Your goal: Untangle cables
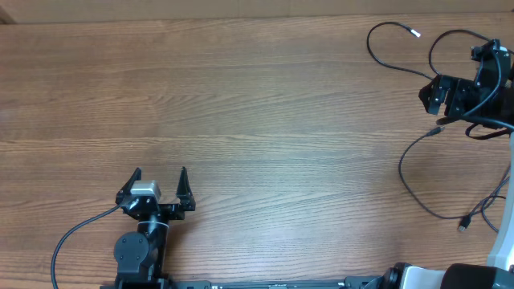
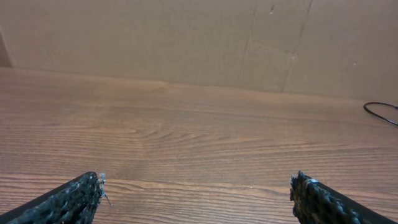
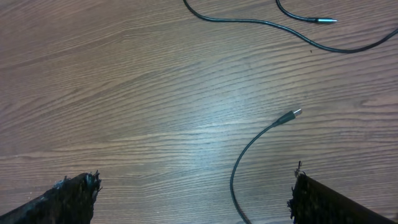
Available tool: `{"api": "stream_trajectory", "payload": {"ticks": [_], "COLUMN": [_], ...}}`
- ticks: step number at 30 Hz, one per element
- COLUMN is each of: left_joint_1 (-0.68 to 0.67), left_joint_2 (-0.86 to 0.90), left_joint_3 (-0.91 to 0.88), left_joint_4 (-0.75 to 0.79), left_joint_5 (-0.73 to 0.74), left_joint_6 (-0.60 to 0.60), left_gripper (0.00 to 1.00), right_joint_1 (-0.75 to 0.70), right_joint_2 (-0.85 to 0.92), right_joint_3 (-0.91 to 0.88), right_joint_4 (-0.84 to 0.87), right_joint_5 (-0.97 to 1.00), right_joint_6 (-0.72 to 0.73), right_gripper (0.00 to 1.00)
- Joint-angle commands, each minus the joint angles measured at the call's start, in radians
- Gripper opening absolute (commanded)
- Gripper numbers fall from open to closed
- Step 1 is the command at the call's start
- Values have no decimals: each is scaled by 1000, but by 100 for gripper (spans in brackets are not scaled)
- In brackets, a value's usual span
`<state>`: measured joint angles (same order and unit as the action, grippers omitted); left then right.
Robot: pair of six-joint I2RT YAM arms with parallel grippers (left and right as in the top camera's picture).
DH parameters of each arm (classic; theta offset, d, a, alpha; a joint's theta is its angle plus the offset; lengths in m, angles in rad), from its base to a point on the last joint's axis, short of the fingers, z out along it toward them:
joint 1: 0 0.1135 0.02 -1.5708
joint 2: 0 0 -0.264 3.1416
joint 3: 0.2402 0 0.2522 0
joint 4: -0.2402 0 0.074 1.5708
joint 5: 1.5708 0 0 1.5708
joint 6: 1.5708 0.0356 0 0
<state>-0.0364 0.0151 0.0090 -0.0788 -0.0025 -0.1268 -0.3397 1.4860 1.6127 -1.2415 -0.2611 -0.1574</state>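
Several thin black cables lie at the table's right end in the overhead view. One (image 1: 372,48) loops at the back and ends in a silver tip (image 1: 416,34). Another (image 1: 401,172) curves from a plug (image 1: 438,128) toward the front. A third ends in a USB-like plug (image 1: 463,227). My right gripper (image 1: 431,98) hovers over them, open and empty. In the right wrist view, its fingers (image 3: 196,180) straddle a cable (image 3: 239,162) with a silver-tipped plug (image 3: 295,113); two more cables (image 3: 249,20) lie beyond. My left gripper (image 1: 159,178) is open and empty at the front left (image 2: 198,183), far from the cables.
A cardboard wall (image 2: 186,37) stands behind the wooden table (image 1: 241,104). In the left wrist view a bit of cable loop (image 2: 379,112) shows at the far right. The left arm's own wiring (image 1: 72,233) trails at the front left.
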Motion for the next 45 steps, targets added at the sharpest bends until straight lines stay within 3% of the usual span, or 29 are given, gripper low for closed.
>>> {"api": "stream_trajectory", "payload": {"ticks": [1, 7, 14, 22, 29, 39, 45], "left_joint_1": [12, 12, 12, 12, 12, 12, 12], "left_joint_2": [-11, -11, -11, -11, -11, -11, -11], "left_joint_3": [-3, -3, -3, -3, -3, -3, -3], "left_joint_4": [0, 0, 0, 0, 0, 0, 0], "left_joint_5": [14, 14, 14, 14, 14, 14, 14], "left_joint_6": [19, 19, 19, 19, 19, 19, 19], "left_gripper": [100, 100, 100, 100, 100, 100, 100], "right_joint_1": [-1, -1, 0, 8, 22, 25, 39], "right_joint_2": [-46, -103, -211, -415, -591, -911, -1077], "right_joint_3": [5, 4, -108, -465, -700, -1110, -1353], "right_joint_4": [17, 69, 296, 634, 836, 1265, 1410], "right_joint_5": [3, -3, -147, -297, -299, -298, -267], "right_joint_6": [0, 0, 1, 3, 5, 267, 267], "right_gripper": [100, 100, 100, 100, 100, 100, 100]}}
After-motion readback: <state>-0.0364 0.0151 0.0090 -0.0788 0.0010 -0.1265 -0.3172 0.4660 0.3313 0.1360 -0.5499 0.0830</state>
